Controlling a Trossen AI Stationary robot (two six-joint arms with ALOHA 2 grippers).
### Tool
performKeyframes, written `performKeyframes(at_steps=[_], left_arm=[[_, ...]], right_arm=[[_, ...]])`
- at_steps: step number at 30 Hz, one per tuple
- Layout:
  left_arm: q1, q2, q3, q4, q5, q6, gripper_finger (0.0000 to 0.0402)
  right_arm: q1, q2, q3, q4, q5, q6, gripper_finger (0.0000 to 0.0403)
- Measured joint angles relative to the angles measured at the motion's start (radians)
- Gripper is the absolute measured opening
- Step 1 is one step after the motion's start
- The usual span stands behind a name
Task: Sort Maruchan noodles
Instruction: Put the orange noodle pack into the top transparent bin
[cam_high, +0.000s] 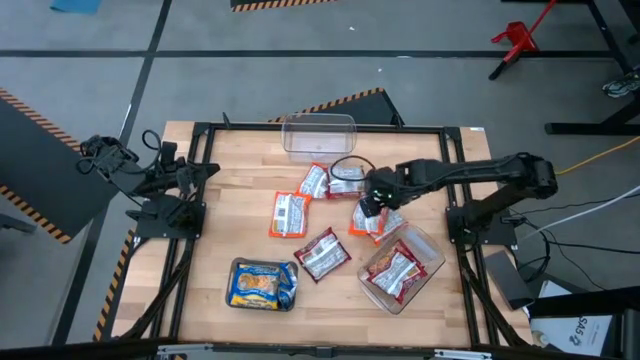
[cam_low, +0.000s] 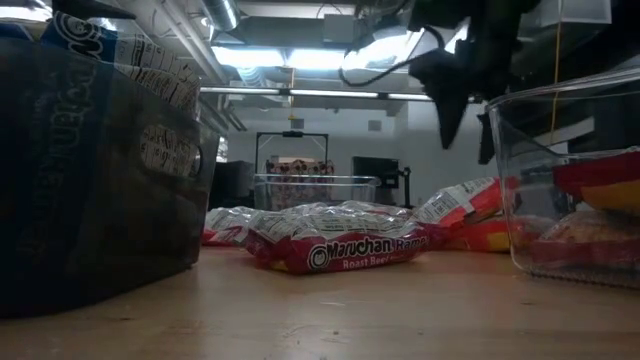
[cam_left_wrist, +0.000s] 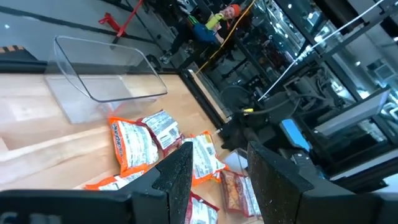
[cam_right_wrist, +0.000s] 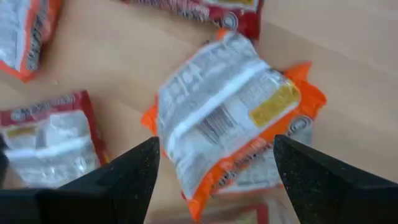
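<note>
Several Maruchan packets lie flat on the wooden table. An orange packet (cam_high: 368, 222) (cam_right_wrist: 230, 118) lies label side down right under my right gripper (cam_high: 374, 203) (cam_right_wrist: 214, 171). That gripper is open and hangs above the packet (cam_low: 462, 110), one finger to either side, clear of it. Two more orange packets (cam_high: 290, 214) (cam_high: 315, 181) lie toward the table's middle. One red packet (cam_high: 322, 254) (cam_low: 345, 245) lies nearer, another (cam_high: 347, 182) farther. My left gripper (cam_high: 200, 172) (cam_left_wrist: 217, 180) waits open at the table's left edge.
An empty clear tub (cam_high: 318, 135) (cam_left_wrist: 102, 74) stands at the far edge. A clear tub (cam_high: 428, 252) at the near right holds red packets. A tub (cam_high: 292, 285) at the near left holds blue-and-yellow packets. Bare wood lies along the left side (cam_high: 225, 225).
</note>
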Motion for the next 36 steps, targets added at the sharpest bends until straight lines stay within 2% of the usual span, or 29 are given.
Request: performKeyframes(at_steps=[4, 12, 18, 23, 31, 36], left_arm=[[0.000, 0.000, 0.000, 0.000, -0.003, 0.038, 0.0147], [0.000, 0.000, 0.000, 0.000, -0.009, 0.042, 0.0147], [0.000, 0.000, 0.000, 0.000, -0.018, 0.041, 0.0147], [0.000, 0.000, 0.000, 0.000, -0.081, 0.015, 0.0147], [0.000, 0.000, 0.000, 0.000, -0.164, 0.015, 0.0147], [0.000, 0.000, 0.000, 0.000, -0.169, 0.015, 0.0147]], right_arm=[[-0.005, -0.002, -0.031, -0.002, 0.089, 0.070, 0.0301], [-0.034, -0.002, -0.102, 0.052, 0.131, 0.118, 0.0301], [-0.059, -0.002, -0.225, 0.229, 0.085, 0.143, 0.0301], [-0.084, -0.002, -0.296, 0.415, 0.033, 0.165, 0.0301], [-0.091, -0.002, -0.342, 0.474, 0.026, 0.139, 0.0301], [-0.091, -0.001, -0.369, 0.533, 0.024, 0.131, 0.0301]])
